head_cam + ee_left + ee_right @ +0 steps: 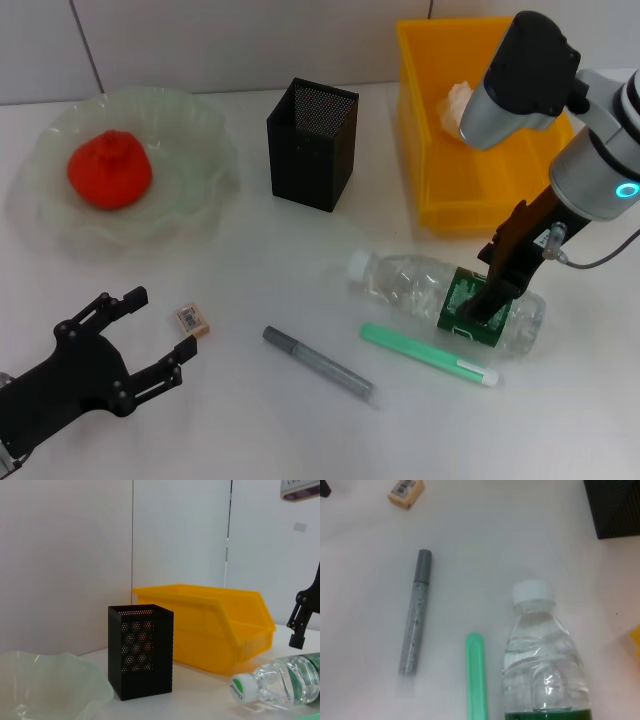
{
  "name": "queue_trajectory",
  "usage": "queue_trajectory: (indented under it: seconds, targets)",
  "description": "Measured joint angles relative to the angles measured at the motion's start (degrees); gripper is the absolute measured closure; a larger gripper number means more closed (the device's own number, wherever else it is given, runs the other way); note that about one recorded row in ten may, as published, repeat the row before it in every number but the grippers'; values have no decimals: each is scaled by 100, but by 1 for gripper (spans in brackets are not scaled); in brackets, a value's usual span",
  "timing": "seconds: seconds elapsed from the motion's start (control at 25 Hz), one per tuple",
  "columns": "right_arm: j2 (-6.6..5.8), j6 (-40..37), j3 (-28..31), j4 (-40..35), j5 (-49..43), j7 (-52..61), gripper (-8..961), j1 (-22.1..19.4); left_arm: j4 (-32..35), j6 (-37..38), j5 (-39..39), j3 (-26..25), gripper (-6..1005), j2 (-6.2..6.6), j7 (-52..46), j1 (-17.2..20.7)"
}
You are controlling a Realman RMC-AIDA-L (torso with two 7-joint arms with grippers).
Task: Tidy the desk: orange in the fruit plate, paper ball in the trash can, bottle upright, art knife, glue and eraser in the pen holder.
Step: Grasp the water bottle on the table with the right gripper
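The orange (110,170) lies in the fruit plate (200,130) at the far left. The paper ball (458,100) lies in the yellow trash can (440,190). The bottle (420,288) lies on its side, cap toward the pen holder (312,145). My right gripper (488,300) is open, its fingers down at the bottle's green label. A green art knife (428,355) and a grey glue stick (318,363) lie in front of the bottle. The eraser (192,320) lies just right of my open left gripper (160,322). The right wrist view shows the bottle (545,665), knife (476,675), glue stick (415,615) and eraser (406,491).
The left wrist view shows the pen holder (140,650), the trash can (210,630), the bottle's cap end (280,682) and the plate's rim (50,680). A white wall stands behind the table. The right arm's elbow hangs over the trash can.
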Motion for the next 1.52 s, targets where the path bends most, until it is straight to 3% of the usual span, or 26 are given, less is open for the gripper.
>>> queue_trajectory:
  seconds: [0.72,1.28,1.52]
  targets:
    - [12,810,-384,1459,-24,71,109,488,1,8,2,0,146,0,3,8]
    - [30,961,-390,1689,-13,83,110,489,2,17,16,0,147,9,4,3]
    - [29,915,-390,1667,4,84,152,493,1,26,17,0,148,9,4,-15]
